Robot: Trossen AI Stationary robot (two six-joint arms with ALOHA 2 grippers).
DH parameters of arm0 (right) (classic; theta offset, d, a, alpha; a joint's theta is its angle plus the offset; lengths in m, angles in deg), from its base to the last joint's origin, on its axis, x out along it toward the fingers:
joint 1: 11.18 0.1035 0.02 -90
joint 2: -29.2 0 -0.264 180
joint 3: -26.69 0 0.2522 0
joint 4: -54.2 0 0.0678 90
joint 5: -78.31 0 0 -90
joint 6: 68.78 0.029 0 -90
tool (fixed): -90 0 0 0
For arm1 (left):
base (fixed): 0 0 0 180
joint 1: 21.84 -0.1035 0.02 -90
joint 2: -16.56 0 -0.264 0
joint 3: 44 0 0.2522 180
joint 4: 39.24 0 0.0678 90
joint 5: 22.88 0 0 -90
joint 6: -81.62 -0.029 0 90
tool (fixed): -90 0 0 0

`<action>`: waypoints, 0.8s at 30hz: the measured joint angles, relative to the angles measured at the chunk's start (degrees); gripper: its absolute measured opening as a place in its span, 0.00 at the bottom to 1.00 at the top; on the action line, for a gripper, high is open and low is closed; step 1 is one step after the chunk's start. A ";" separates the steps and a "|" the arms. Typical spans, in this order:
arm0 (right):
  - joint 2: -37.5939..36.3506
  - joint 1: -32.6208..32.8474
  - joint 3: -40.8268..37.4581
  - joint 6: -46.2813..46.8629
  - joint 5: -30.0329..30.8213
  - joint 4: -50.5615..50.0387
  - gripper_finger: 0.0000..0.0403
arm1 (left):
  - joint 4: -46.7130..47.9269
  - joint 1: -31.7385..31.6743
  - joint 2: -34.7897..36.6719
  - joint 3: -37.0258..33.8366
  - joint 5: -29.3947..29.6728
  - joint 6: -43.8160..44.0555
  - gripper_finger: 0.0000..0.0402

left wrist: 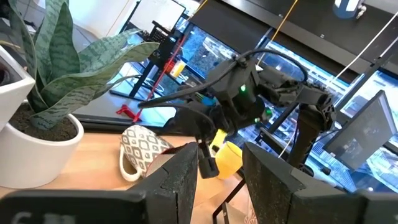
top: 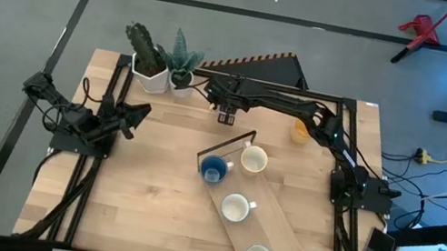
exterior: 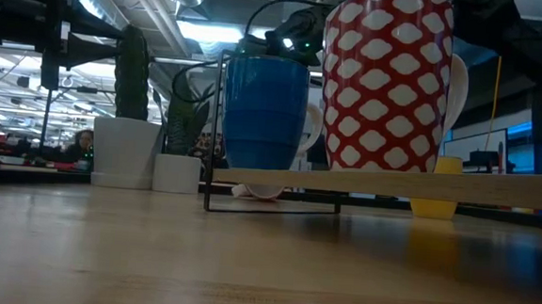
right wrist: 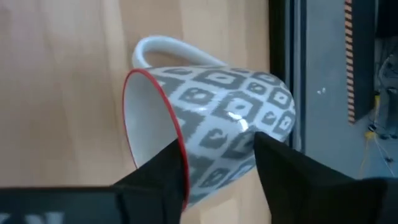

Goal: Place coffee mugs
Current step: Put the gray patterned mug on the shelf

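Four mugs stand on the wooden tray near the desk's middle, presumably already placed; an orange mug waits toward the far right edge. Right gripper, fingers apart, straddles a grey-patterned mug lying on its side near the far edge, apparently to grasp it. Left gripper, fingers apart, waits at the left edge.
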 joint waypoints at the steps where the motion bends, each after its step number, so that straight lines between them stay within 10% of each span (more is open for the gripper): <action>1: 0.07 0.02 0.00 0.04 0.86 -0.20 0.40 | -0.03 -0.02 0.01 0.02 0.25 0.00 0.30; 14: -0.28 -0.24 0.60 0.31 3.71 0.17 0.06 | 0.51 -0.01 0.02 0.00 0.41 -0.04 0.30; 24: 0.37 -0.13 7.01 0.35 -3.55 -5.50 0.00 | 1.40 -0.02 0.02 0.01 0.43 0.02 0.30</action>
